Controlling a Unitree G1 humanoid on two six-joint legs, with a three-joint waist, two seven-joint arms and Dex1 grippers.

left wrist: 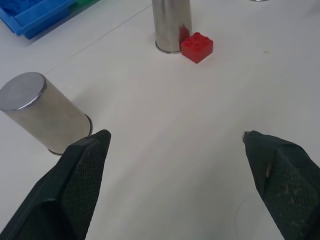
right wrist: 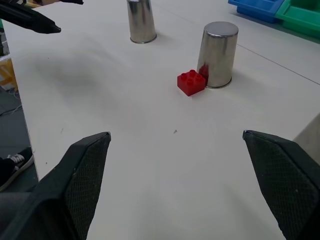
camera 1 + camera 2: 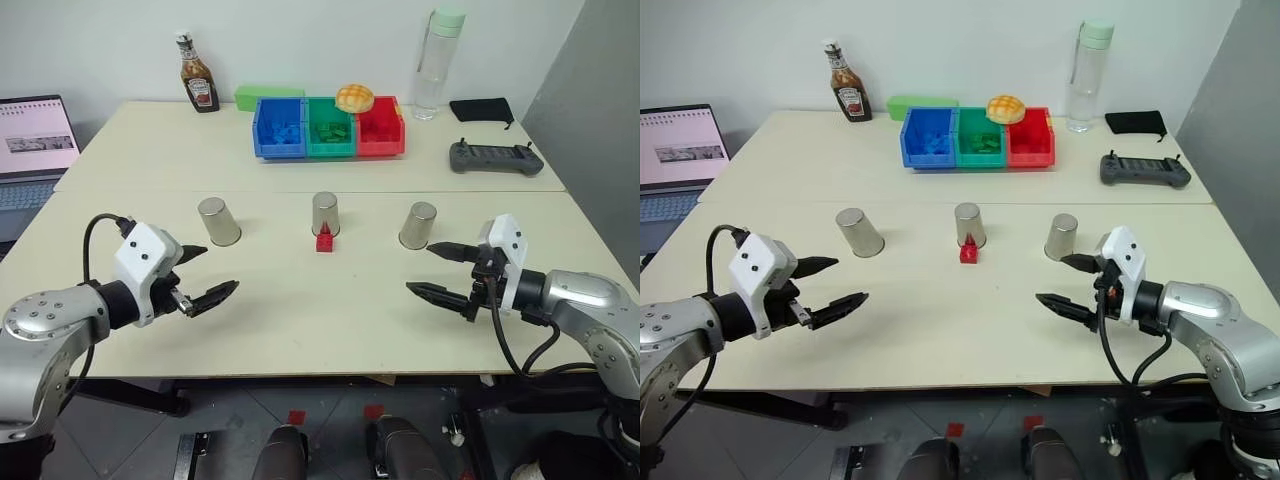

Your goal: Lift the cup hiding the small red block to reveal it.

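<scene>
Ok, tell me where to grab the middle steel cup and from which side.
Grip the middle cup across its upper wall, coming from above or its far side: it stands upside down, and the red block sits against its near base.

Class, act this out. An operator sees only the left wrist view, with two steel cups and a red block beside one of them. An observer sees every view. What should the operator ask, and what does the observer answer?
Operator: Are those two the only cups?
Observer: No. A third cup stands on the table to the right of the middle cup.
Operator: What is the other arm doing?
Observer: The right gripper is open and holds nothing, near that third cup.
</scene>
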